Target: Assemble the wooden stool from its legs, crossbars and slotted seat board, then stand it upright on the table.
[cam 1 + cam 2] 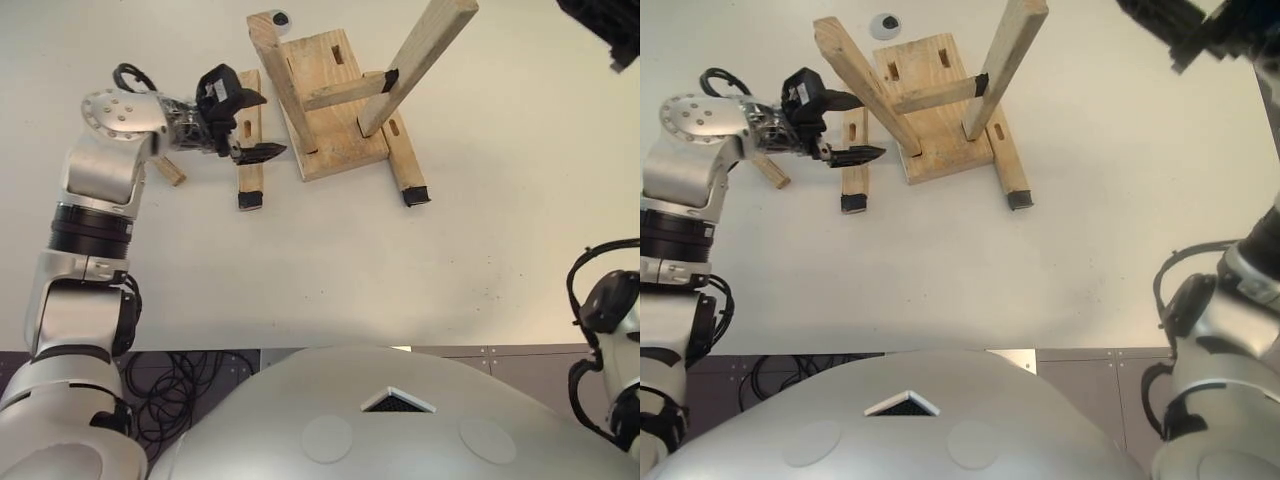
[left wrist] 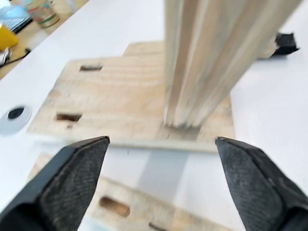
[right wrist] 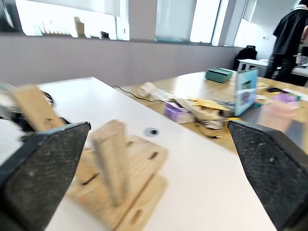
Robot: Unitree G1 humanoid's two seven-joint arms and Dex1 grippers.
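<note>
Left eye view showed the board lying flat on the table, near the far edge. Two legs stood up from it, a left leg and a right leg, with a crossbar joining them. A third leg lay flat just beside the board's right side, its black cap toward the near edge. A fourth leg lay flat just beside the board's left side. The left gripper hung over this fourth leg. Its fingers were wide apart with nothing between them, and they did not touch the wood. A short stick lay by the left arm. The right gripper was above the table near the far right corner, also wide open and empty. A small disc lay at the far edge behind the board.
</note>
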